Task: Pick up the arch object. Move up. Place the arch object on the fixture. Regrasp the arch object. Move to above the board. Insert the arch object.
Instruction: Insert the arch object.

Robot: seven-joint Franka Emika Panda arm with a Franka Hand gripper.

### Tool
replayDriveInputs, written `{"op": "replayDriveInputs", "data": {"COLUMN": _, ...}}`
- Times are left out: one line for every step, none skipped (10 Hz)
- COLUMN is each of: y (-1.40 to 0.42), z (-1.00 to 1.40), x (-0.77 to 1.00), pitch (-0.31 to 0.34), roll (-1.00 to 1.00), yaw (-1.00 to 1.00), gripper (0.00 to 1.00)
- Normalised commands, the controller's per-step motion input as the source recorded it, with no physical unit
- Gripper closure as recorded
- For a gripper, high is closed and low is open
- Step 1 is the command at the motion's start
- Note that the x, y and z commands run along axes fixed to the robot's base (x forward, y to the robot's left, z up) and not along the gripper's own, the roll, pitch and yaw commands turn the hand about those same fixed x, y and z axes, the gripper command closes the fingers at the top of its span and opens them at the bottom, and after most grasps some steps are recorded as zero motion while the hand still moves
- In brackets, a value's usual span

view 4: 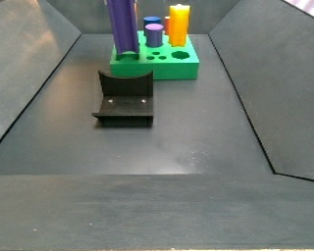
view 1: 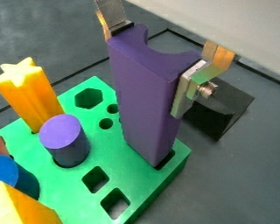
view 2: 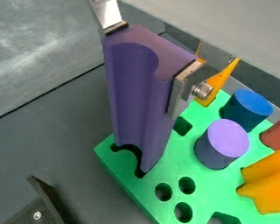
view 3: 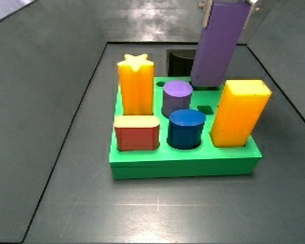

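The arch object (view 1: 146,96), a tall purple block with a notched end, stands upright at a corner of the green board (view 1: 73,175), its lower end at or just inside a slot there. In both wrist views the silver fingers (view 1: 192,87) press flat against its two sides near the upper end, so the gripper (view 1: 154,48) is clamped on the arch object. In a side view the block (view 3: 221,43) occupies the upper right of the frame, with the gripper (view 3: 227,4) cut off by the top edge.

Seating depth cannot be confirmed, though the slot mouth shows around the block's lower end in the second wrist view.

Surrounding items: purple cylinder (view 1: 63,140) just beside the block, yellow star post (view 1: 29,87) further off, orange block (view 3: 239,112), blue cylinder (view 3: 186,128) and red piece (view 3: 136,133) toward the lower centre of that side view. The fixture (view 4: 125,98) sits on the floor, mid-left in a side view, apart from the board.

Risks, as judged:
- Slight tilt or offset at the slot would jam the block on the slot edge and push the board sideways.
- Releasing before full seating leaves a tall piece free to topple onto the purple cylinder.
- The slot lies at the board's corner, so downward force there could tip the board.
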Motion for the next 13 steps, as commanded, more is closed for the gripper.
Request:
{"op": "replayDriveInputs", "data": {"y": 0.0, "z": -0.22, "x": 0.0, "pitch": -0.027, "roll": 0.04, "yaw": 0.0, "gripper": 1.0}}
{"op": "replayDriveInputs", "data": {"y": 0.0, "z": -0.17, "x": 0.05, "pitch": 0.0, "roll": 0.01, "yaw": 0.0, "gripper": 1.0}}
{"op": "replayDriveInputs", "data": {"y": 0.0, "z": -0.13, "x": 0.06, "pitch": 0.0, "roll": 0.0, "yaw": 0.0, "gripper": 1.0}}
{"op": "replayDriveInputs", "data": {"y": 0.01, "z": -0.14, "x": 0.09, "pitch": 0.0, "roll": 0.0, "yaw": 0.0, "gripper": 1.0}}
{"op": "replayDriveInputs", "data": {"y": 0.04, "z": -0.12, "x": 0.2, "pitch": 0.0, "roll": 0.0, "yaw": 0.0, "gripper": 1.0}}
{"op": "replayDriveInputs", "data": {"y": 0.05, "z": -0.07, "x": 0.28, "pitch": 0.0, "roll": 0.0, "yaw": 0.0, "gripper": 1.0}}
{"op": "replayDriveInputs", "data": {"y": 0.07, "z": -0.09, "x": 0.18, "pitch": 0.0, "roll": 0.0, "yaw": 0.0, "gripper": 1.0}}
{"op": "replayDriveInputs", "data": {"y": 0.05, "z": -0.11, "x": 0.0, "pitch": 0.0, "roll": 0.0, "yaw": 0.0, "gripper": 1.0}}
{"op": "replayDriveInputs", "data": {"y": 0.09, "z": -0.13, "x": 0.0, "pitch": 0.0, "roll": 0.0, "yaw": 0.0, "gripper": 1.0}}
{"op": "replayDriveInputs", "data": {"y": 0.09, "z": -0.09, "x": -0.01, "pitch": 0.0, "roll": 0.0, "yaw": -0.02, "gripper": 1.0}}
{"op": "replayDriveInputs", "data": {"y": 0.07, "z": -0.05, "x": -0.01, "pitch": 0.0, "roll": 0.0, "yaw": -0.05, "gripper": 1.0}}
{"op": "replayDriveInputs", "data": {"y": 0.08, "z": -0.04, "x": 0.0, "pitch": 0.0, "roll": -0.02, "yaw": 0.0, "gripper": 1.0}}
{"op": "replayDriveInputs", "data": {"y": 0.1, "z": -0.05, "x": -0.02, "pitch": 0.0, "roll": 0.0, "yaw": -0.01, "gripper": 1.0}}
